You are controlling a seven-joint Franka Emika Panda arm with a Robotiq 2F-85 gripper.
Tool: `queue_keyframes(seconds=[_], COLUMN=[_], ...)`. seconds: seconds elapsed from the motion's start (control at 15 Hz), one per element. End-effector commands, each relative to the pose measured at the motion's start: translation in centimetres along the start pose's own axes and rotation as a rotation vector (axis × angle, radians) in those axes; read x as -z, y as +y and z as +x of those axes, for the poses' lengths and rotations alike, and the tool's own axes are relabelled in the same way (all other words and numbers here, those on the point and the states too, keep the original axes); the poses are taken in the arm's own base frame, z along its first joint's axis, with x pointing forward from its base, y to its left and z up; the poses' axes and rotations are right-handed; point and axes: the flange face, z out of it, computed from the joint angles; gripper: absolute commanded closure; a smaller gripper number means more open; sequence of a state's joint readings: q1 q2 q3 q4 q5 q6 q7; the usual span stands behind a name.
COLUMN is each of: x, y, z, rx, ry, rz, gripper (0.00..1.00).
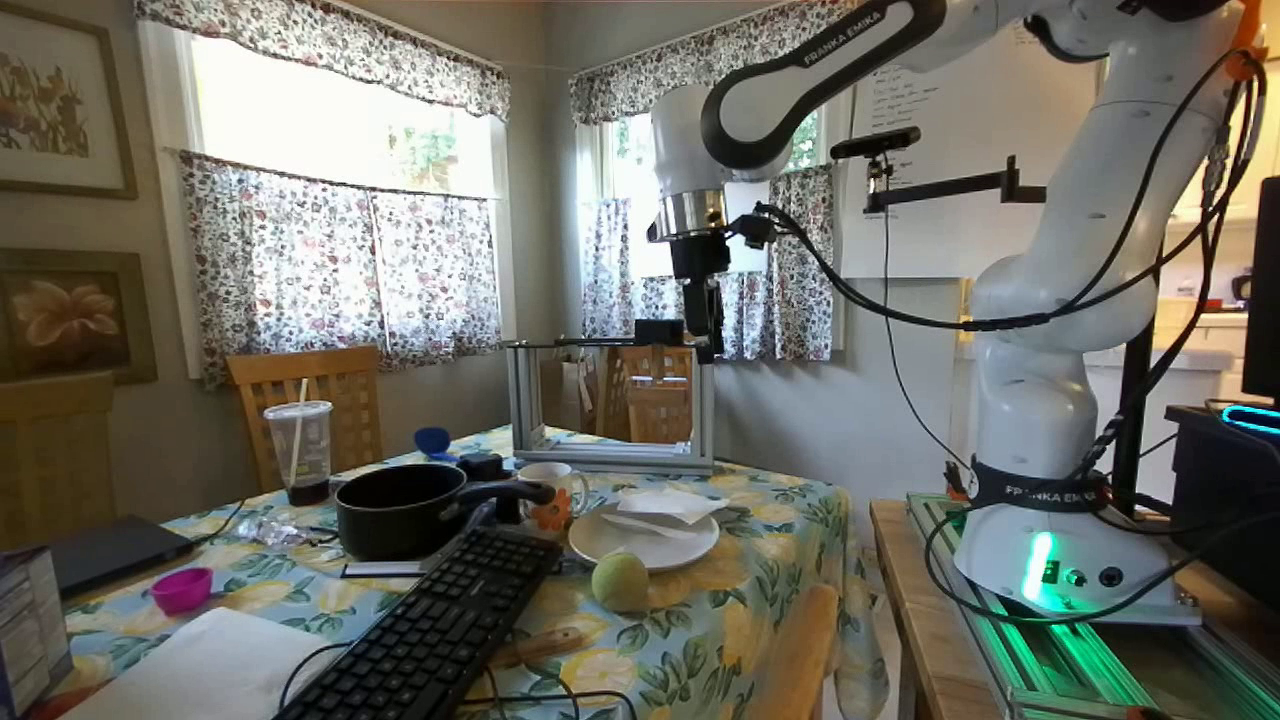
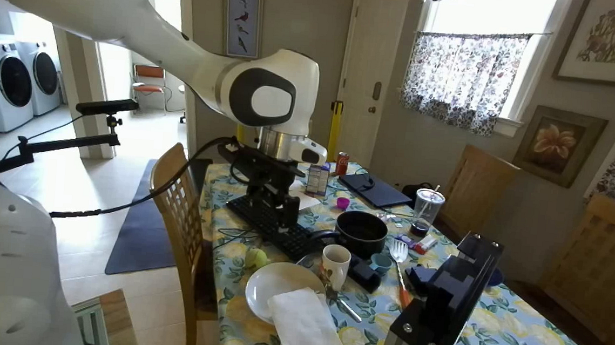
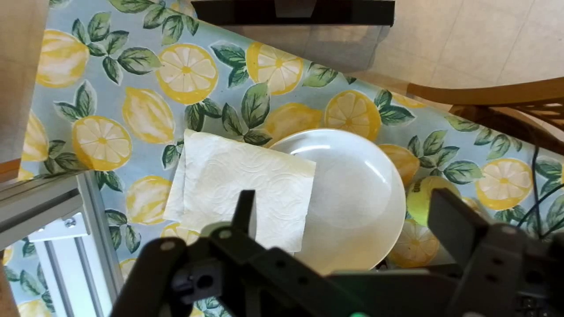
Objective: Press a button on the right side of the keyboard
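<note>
My jaws hang pointing down, spread wide apart, well above the counter (image 1: 700, 640) and its lemon-print cloth (image 3: 150, 112). Between their two tips, the wrist view looks down on a white plate (image 3: 357, 193). A folded paper towel (image 3: 253, 171) overlaps the plate's left side; a yellow-green tennis ball (image 3: 420, 200) sits just beside its right edge, partly hidden by the tip on that side.

The keyboard (image 1: 430, 620), long, flat and black, lies on the counter, well below the jaws and off to one side, with one end near the plate and the ball. In an exterior view I see it slanting from the near edge up toward the plate, while the jaws are much higher, in front of flowered curtains (image 1: 800, 310). In an exterior view, where a white mug (image 2: 334, 263) stands by the plate, the jaws cross my line of sight and cover part of the keyboard, which shows on both sides of them.

A round black pan (image 1: 385, 525) stands beside the keyboard, its handle reaching toward the end nearest the plate; I cannot tell whether they touch. Farther out on the counter are a metal frame (image 1: 705, 420), a clear cup (image 1: 312, 450), a small pink bowl (image 1: 182, 592) and a dark flat slab (image 1: 110, 552). A wooden chair (image 1: 350, 400) stands behind the cup.
</note>
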State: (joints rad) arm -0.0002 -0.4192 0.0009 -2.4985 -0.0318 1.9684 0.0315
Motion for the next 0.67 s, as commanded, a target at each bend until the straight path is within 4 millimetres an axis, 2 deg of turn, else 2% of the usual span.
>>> queue_keyframes(seconds=[0.0,0.13,0.33,0.6], x=[0.0,-0.6,-1.5,-2.5], y=[0.0,-0.3,-2.0,-6.6], z=[0.0,1.9,5.5,10.4], rx=[0.0,0.0,0.026,0.094], ry=[-0.001,0.024,0.06,0.076], rz=[0.0,0.009,0.032,0.022], gripper=[0.0,0.0,0.0,0.0])
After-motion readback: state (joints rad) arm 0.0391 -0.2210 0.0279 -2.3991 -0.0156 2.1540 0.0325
